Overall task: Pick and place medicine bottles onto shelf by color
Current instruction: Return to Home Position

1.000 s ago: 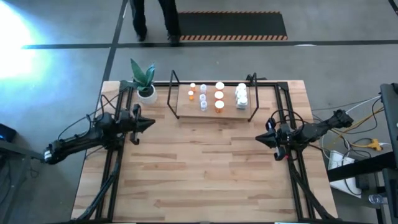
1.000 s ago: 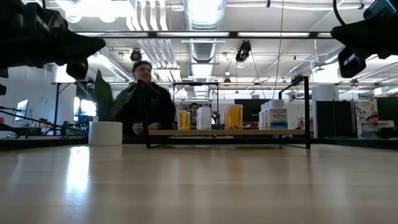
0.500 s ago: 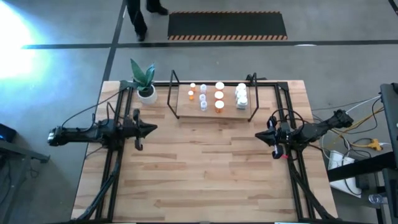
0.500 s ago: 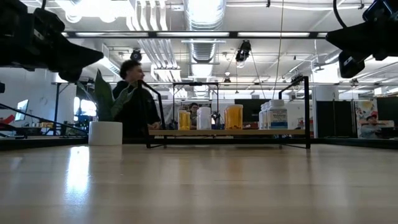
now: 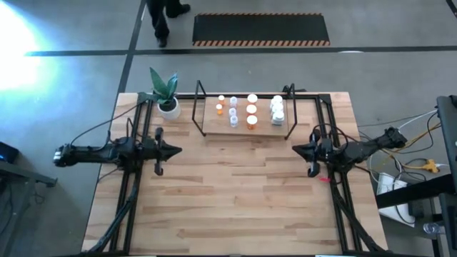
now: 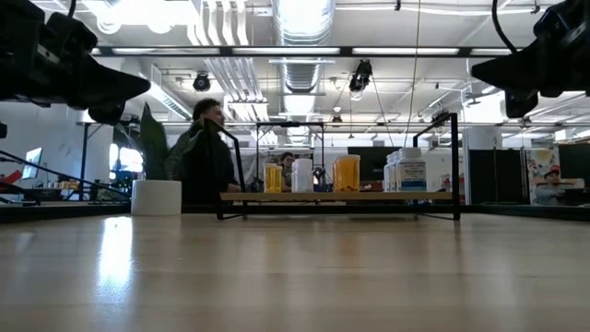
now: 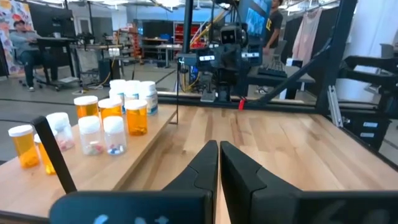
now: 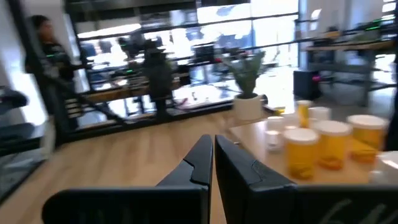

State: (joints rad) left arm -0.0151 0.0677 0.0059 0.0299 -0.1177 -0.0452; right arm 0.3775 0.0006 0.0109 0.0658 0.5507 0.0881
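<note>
Several medicine bottles (image 5: 250, 111) with white caps stand upright on the light wood shelf (image 5: 245, 127) at the table's far middle: orange ones (image 7: 136, 117), clear ones (image 7: 114, 134) and white ones (image 7: 147, 97). They also show in the low view (image 6: 346, 173) and the right wrist view (image 8: 331, 144). My left gripper (image 5: 177, 150) is shut and empty, held above the table at its left side. My right gripper (image 5: 295, 149) is shut and empty, held above the table at its right side. Both point toward the table's middle.
A white pot with a green plant (image 5: 168, 96) stands at the table's far left corner, beside the shelf. Black frame rails (image 5: 128, 178) run along both table sides. A person (image 6: 205, 152) is beyond the far edge. Bare tabletop (image 5: 235, 193) lies between and before the arms.
My left arm has swung and straightened, its gripper moving a little toward the table's near edge. My right gripper has shifted slightly toward the table's middle and far edge. The person behind the table has moved sideways. The bottles have stayed in place.
</note>
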